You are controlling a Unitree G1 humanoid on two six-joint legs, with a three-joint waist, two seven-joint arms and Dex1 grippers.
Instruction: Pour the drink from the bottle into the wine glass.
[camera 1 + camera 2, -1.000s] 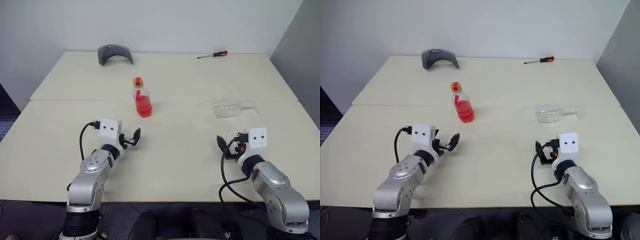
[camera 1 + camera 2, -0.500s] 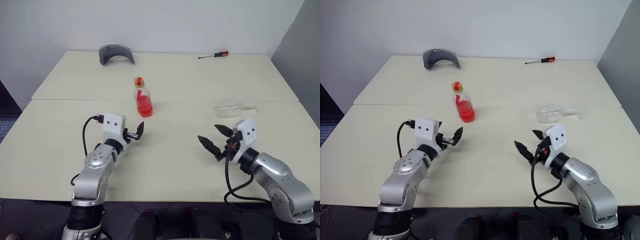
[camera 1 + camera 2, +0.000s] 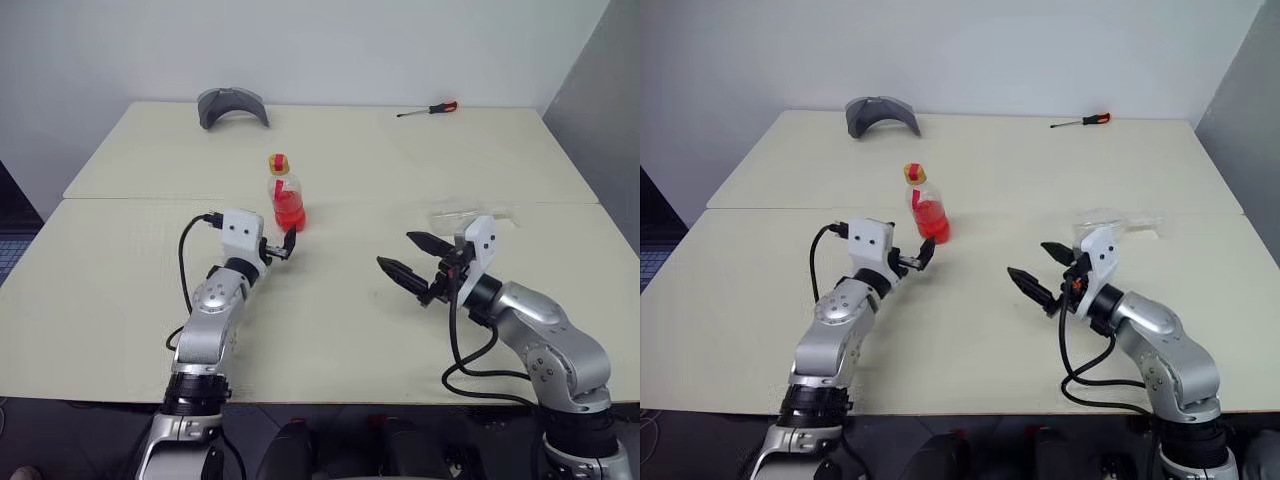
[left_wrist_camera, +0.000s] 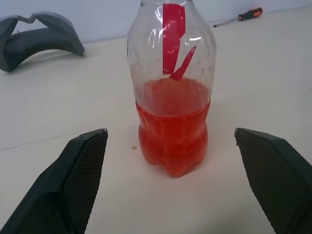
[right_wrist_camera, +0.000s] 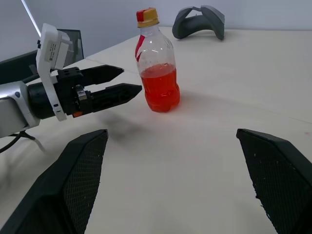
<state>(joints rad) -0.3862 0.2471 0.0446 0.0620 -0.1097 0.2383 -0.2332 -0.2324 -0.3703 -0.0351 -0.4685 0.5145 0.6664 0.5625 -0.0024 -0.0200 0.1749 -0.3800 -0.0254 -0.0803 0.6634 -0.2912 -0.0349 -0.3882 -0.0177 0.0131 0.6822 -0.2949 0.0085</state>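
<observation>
Counter (image 3: 120,290): pale cream top in two sections, one seam running side to side across the middle.

Right hand (image 3: 408,257): held above the near section, right of centre, pointing level toward the robot's left; black fingers spread wide apart, holding nothing.

Left hand (image 3: 284,245): above the near section just short of the bottle, pointing level at it; fingers wide apart, flanking the bottle's lower body in the left wrist view without touching it.

Grey curved object (image 3: 232,105): far left of the counter, near the back edge.

Wine glass (image 3: 462,214): clear, lying on its side on the right of the counter, just behind the right hand and partly hidden by it.

Bottle (image 3: 286,195): clear plastic, upright near the centre seam, yellow cap (image 5: 147,16) on, red label strip (image 4: 172,36).

Drink (image 4: 173,124): bright red, filling the lower part of the bottle.

Screwdriver (image 3: 427,109): red handle, far right, near the back edge.
</observation>
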